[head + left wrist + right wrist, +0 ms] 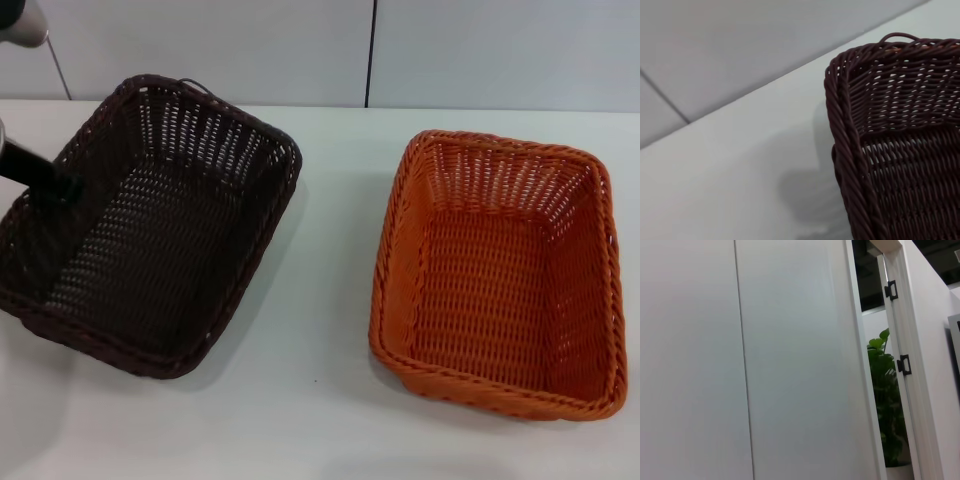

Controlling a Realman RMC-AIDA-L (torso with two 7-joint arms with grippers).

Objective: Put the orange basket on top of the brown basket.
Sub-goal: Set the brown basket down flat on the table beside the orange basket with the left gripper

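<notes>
Baskets are sitting side by side on the white table (320, 400), well apart and not stacked. I am seeing the brown basket (150, 220) at about 9 o'clock in the head view, turned at a slant, resting flat with its opening facing up. The orange basket (500, 265) is lying at about 3 o'clock, also upright and open-side up, with bare table between the two.

The left gripper (62, 186) is reaching in from the 9 o'clock edge of the head view. Its dark tip is sitting at the brown basket's left rim, at or just inside the wall. I cannot tell whether its fingers are apart or closed, nor whether they are pinching the rim. The left wrist view is showing one corner of the brown basket (900, 150) close up, with its braided rim and open-weave side, and the table (730, 175) beside it.

The right gripper is not appearing in any view. The right wrist camera is pointing at a white wall panel (740, 360), with a green plant (885, 390) and a door frame (897, 340) beyond.
</notes>
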